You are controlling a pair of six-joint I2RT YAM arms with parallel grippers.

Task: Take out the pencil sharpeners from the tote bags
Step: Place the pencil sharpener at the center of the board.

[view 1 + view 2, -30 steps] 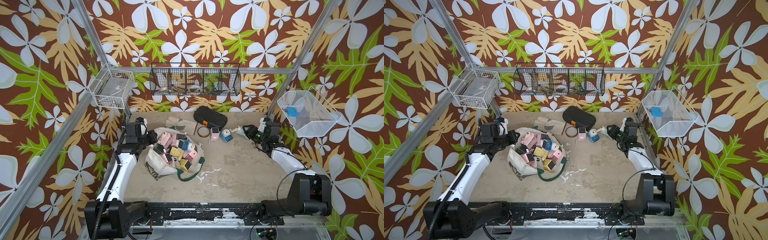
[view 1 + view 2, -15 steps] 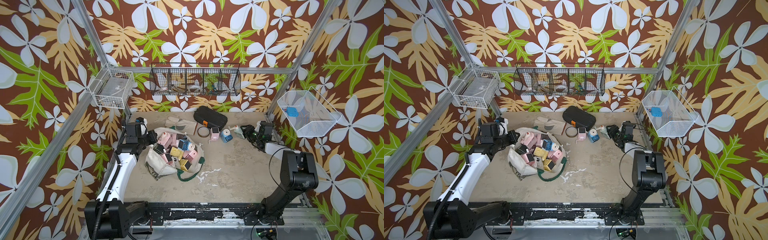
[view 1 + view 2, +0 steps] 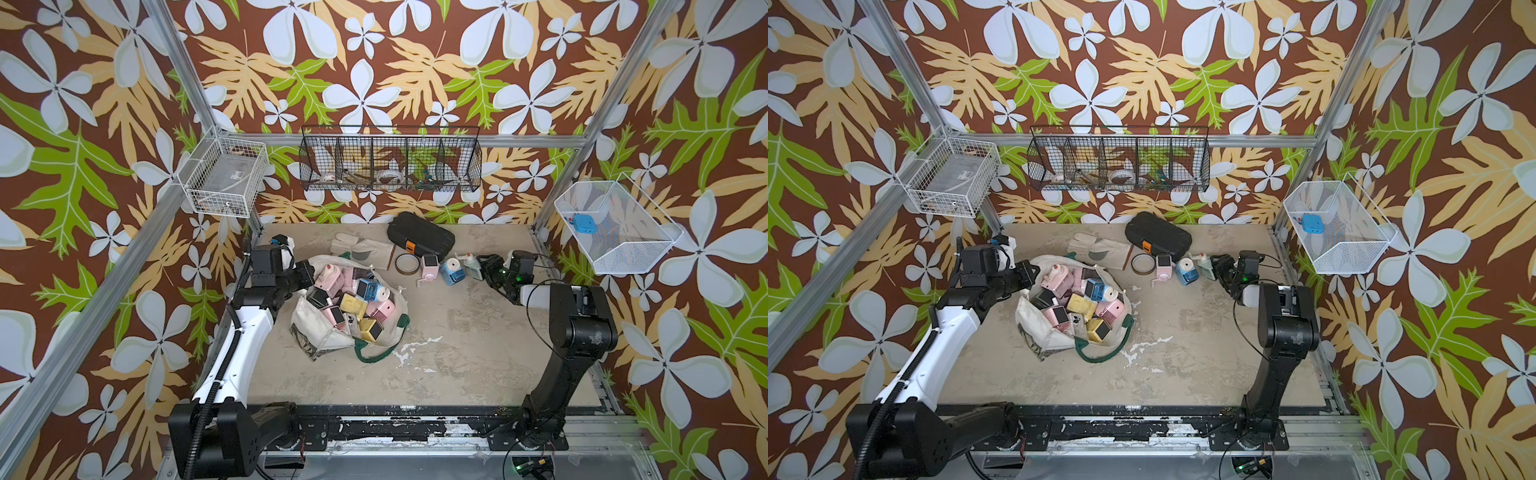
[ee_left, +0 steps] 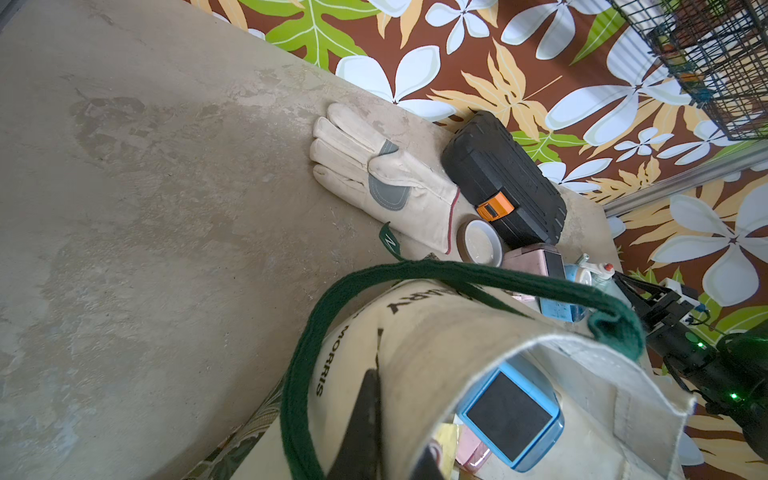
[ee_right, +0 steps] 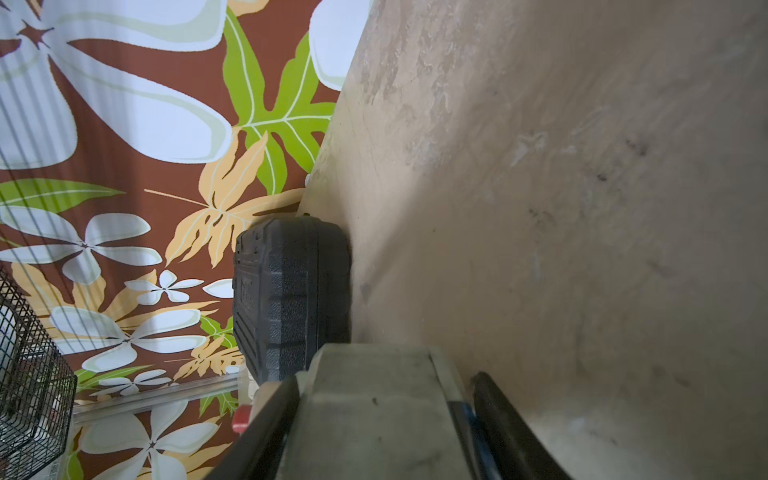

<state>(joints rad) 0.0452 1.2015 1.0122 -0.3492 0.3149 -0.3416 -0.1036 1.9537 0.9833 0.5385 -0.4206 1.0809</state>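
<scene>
While the left fingers are pressed together on the canvas rim at the far-left edge of the tote bag, the bag slumps open on the tabletop left of centre. Roughly 10 pastel pencil sharpeners show heaped inside it. To its right, 3 more sit in a row near the far edge: a pink sharpener, a blue sharpener just beside it, and a mint sharpener. The right fingers straddle the mint one, 1 on each side, seemingly pinching it; whether it rests on the tabletop I cannot tell. A brown tape roll, a black case and a pale glove lie at the far side.
</scene>
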